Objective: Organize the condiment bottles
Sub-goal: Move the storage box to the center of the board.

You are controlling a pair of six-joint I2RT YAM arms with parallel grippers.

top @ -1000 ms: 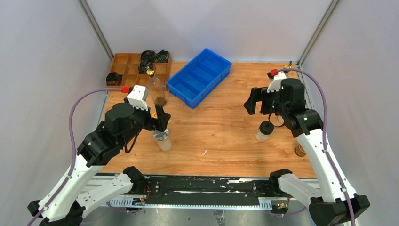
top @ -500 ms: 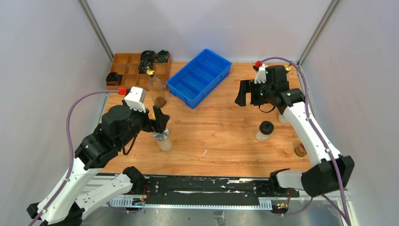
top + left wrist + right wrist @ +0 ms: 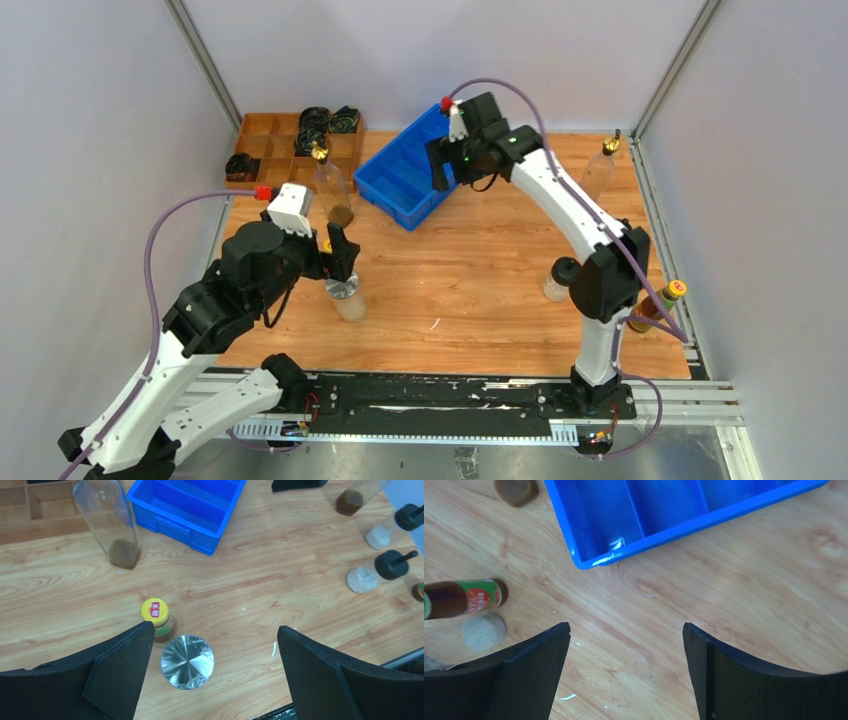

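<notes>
1. Two tall clear glass bottles with gold spouts (image 3: 331, 190), (image 3: 598, 172) stand at left-centre just beside the tray and at upper right of the overhead view; two dark brown bottles, the yellow-capped one (image 3: 156, 612) just beside the shaker, the other (image 3: 655, 308) at the right table edge; two black-capped clear jars (image 3: 385, 570), (image 3: 402, 522) at the right of the left wrist view; one silver-lidded shaker (image 3: 187, 661) at its lower centre.
2. One blue plastic divided tray (image 3: 395, 180) sits upper centre; one brown wooden compartment box (image 3: 262, 135) sits upper left, holding black cable coils (image 3: 315, 125); the right arm (image 3: 570, 205) hides one jar from overhead.
3. The left gripper (image 3: 215, 630) hangs released, jaws wide on either side above the shaker, touching nothing; the right gripper (image 3: 625, 627) hangs released at the tray's edge, nothing between its jaws; bare wooden tabletop (image 3: 470, 270) spreads across the centre, with grey walls close on both sides.
</notes>
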